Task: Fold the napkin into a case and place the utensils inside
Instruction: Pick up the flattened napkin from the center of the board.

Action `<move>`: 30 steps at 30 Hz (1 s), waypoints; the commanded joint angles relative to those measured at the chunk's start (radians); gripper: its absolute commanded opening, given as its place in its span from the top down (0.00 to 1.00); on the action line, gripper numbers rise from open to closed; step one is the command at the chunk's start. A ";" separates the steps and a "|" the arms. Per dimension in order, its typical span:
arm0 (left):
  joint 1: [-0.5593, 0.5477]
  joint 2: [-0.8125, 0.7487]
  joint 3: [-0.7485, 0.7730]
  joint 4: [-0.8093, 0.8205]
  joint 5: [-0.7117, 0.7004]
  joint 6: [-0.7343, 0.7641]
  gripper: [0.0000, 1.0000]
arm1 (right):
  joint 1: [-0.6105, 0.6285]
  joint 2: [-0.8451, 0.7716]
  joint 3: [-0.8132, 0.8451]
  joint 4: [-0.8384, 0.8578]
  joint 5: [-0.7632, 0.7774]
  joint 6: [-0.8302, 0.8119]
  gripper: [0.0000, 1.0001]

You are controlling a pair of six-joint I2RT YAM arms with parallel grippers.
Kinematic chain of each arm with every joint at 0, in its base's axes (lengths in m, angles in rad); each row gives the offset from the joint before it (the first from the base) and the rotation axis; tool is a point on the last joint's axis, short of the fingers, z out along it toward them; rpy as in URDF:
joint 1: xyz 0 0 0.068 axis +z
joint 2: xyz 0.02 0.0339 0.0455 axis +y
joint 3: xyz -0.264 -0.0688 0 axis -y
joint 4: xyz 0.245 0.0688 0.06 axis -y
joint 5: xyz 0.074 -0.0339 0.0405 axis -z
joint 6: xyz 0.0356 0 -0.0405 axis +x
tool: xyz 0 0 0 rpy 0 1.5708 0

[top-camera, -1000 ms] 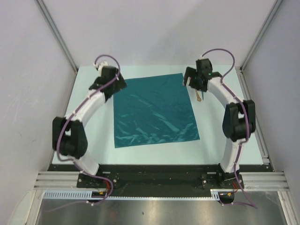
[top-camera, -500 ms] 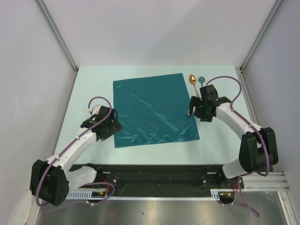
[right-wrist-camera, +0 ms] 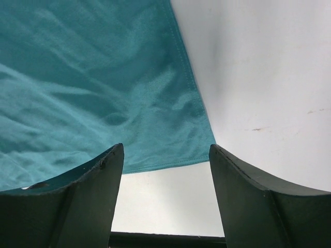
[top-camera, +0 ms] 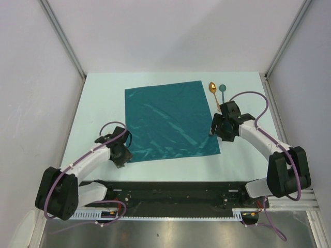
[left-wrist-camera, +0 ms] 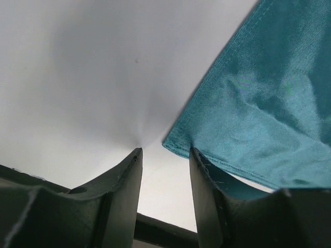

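The teal napkin lies spread flat on the white table, unfolded, so no case shows. My left gripper is low at its near-left corner. In the left wrist view the jaws stand partly open, with the napkin corner just past the tips and nothing between them. My right gripper hovers over the right edge near the near-right corner. It is open, and the napkin corner lies ahead of it. The utensils, a gold spoon and a teal spoon, lie side by side right of the napkin's far-right corner.
White walls with metal frame posts close in the table on three sides. The black base rail runs along the near edge, just behind both grippers. The right arm's forearm lies near the spoons' handles.
Both arms have swung from the napkin's far corners down to its near corners. The spoons came into view. Both grippers have narrowed, the left more than the right.
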 commanded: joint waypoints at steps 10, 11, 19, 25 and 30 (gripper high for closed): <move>-0.001 0.044 -0.021 0.059 0.007 -0.072 0.53 | 0.006 -0.051 -0.042 0.010 0.045 0.027 0.29; -0.001 0.044 -0.027 0.062 0.005 -0.075 0.56 | 0.006 -0.054 -0.047 0.007 0.054 0.031 0.28; -0.001 0.030 -0.011 0.097 0.001 -0.038 0.85 | 0.037 -0.031 -0.106 -0.030 0.064 0.157 0.37; -0.001 -0.009 -0.025 0.138 0.024 0.011 1.00 | 0.095 0.016 -0.120 0.000 0.114 0.211 0.46; -0.001 -0.076 -0.033 0.171 0.045 0.072 1.00 | 0.116 0.045 -0.116 -0.022 0.163 0.251 0.52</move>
